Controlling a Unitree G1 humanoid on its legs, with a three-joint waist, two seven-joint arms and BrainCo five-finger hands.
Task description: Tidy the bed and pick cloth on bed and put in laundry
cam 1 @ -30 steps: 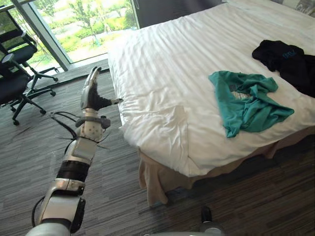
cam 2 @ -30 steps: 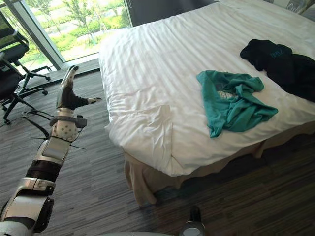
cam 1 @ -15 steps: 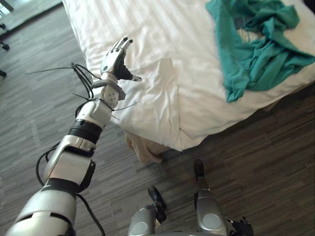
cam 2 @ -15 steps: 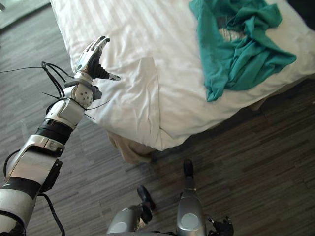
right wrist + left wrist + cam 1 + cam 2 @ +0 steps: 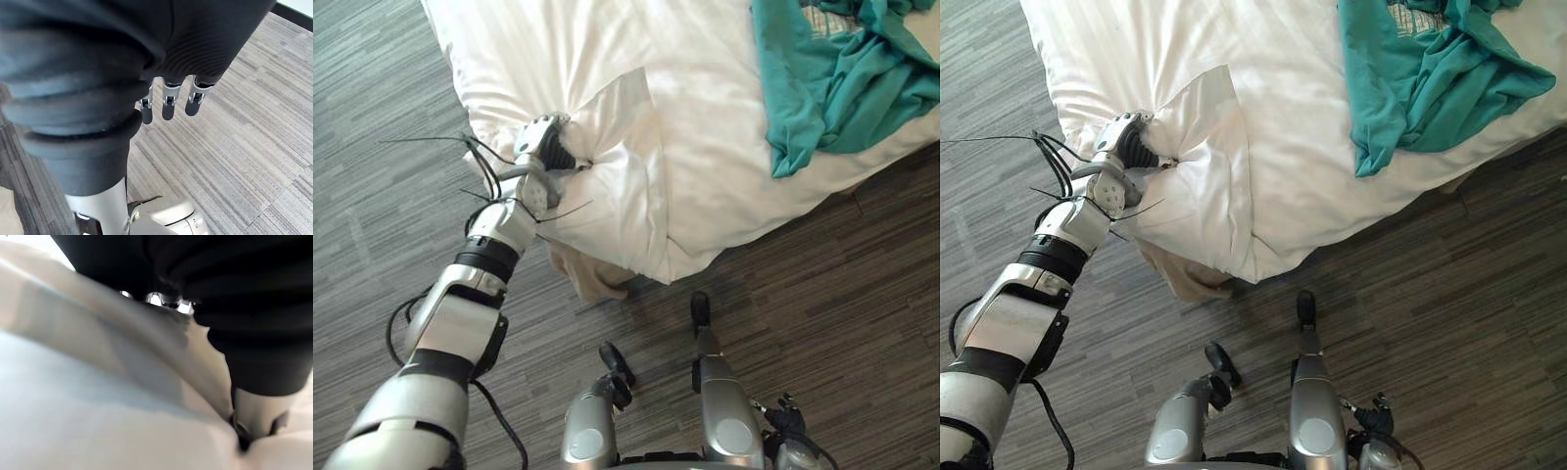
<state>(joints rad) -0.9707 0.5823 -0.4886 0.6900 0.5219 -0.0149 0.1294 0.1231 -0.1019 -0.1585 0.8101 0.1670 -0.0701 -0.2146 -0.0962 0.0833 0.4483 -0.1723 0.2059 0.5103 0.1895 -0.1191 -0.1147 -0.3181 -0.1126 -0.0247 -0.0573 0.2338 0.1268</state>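
A white duvet (image 5: 690, 127) covers the bed, and its near corner is bunched with a flap (image 5: 617, 103) turned back. My left hand (image 5: 546, 149) rests on that corner with its fingers curled into the fold, and in the left wrist view the white cloth (image 5: 98, 396) presses against it. A crumpled teal garment (image 5: 842, 78) lies on the duvet at the bed's right side, well apart from my left hand. My right hand (image 5: 167, 103) hangs over the carpet with relaxed fingers and nothing in it.
A beige bed skirt (image 5: 589, 279) hangs below the duvet at the bed's corner. Grey striped carpet (image 5: 862, 294) runs along the bed's foot and left side.
The camera has tipped down toward the bed's corner. My left hand, open above the duvet before, has dropped onto the corner and curled round the cloth, bunching it.
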